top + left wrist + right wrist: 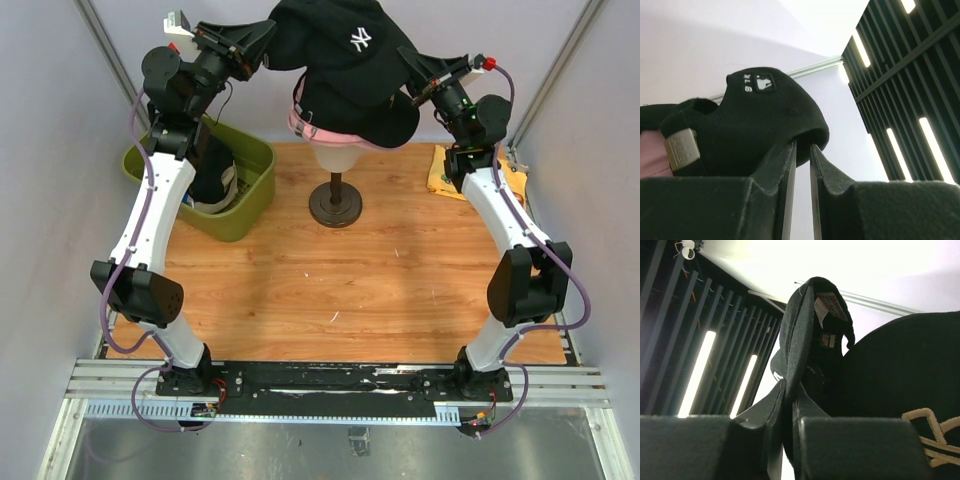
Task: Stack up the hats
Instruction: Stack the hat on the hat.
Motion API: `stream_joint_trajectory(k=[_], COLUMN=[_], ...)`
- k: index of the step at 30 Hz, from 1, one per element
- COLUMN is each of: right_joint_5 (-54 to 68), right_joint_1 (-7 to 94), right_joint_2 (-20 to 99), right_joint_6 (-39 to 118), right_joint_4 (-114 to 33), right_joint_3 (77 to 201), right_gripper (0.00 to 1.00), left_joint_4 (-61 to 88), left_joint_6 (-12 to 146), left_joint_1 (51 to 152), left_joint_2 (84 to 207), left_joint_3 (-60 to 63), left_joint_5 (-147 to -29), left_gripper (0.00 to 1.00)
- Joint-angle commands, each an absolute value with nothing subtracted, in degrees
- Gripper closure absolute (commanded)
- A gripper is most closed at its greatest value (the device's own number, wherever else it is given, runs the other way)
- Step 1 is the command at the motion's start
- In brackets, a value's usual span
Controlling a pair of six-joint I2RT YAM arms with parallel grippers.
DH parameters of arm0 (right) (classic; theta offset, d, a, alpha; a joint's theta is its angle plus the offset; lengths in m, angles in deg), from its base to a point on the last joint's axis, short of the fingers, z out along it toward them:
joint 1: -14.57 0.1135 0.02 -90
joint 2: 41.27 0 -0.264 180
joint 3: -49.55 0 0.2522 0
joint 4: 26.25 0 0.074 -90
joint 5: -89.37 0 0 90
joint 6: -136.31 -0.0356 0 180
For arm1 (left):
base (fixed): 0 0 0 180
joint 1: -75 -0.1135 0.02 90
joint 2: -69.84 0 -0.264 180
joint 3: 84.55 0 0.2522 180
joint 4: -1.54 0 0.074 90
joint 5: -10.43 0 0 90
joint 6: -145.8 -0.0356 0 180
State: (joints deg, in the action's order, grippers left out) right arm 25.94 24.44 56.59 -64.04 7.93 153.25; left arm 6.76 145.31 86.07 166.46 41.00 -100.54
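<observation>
Right hand (pixel 790 387) pinches right-pointing brim (pixel 795 340) of top black cap (pixel 340 45); left hand (pixel 802 147) narrowly parted.

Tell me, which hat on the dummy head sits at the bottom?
The pink hat: only its edge peeks out under the black hats, right against the dummy head.

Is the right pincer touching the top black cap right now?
Touching. The right wrist view shows a fold of the top black cap clamped between the fingers of the right pincer, with no gap on either side.
</observation>
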Motion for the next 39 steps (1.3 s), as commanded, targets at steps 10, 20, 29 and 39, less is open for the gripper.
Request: stream_joint_trajectory(k=[10,20,29,39], right_joint_5=[31.4,31.7,30.7,31.0], right_joint_1=[23.3,22.7,21.8,21.5], right_joint_2=[60.8,59.3,58.6,57.8], right_joint_6=[-77.1,-77.8,-78.1,-78.1], right_joint_4=[20.2,19.2,17.8,16.0], right_joint_3=[154.6,154.4,155.0,155.1], right_gripper=[0.99,0.98,0.75,0.71], left_joint_4=[2.2,0.6,3.7,4.3], left_joint_6=[143.0,141.9,139.5,138.4], left_joint_1=[86.3,86.8,89.9,90.7], left_joint_2=[164.0,162.1,161.2,160.9], left_joint_3=[38.2,37.9,38.9,37.6], left_joint_5=[-100.1,-102.0,-103.2,-103.3], left_gripper=[0.91,1.00,0.99,0.99])
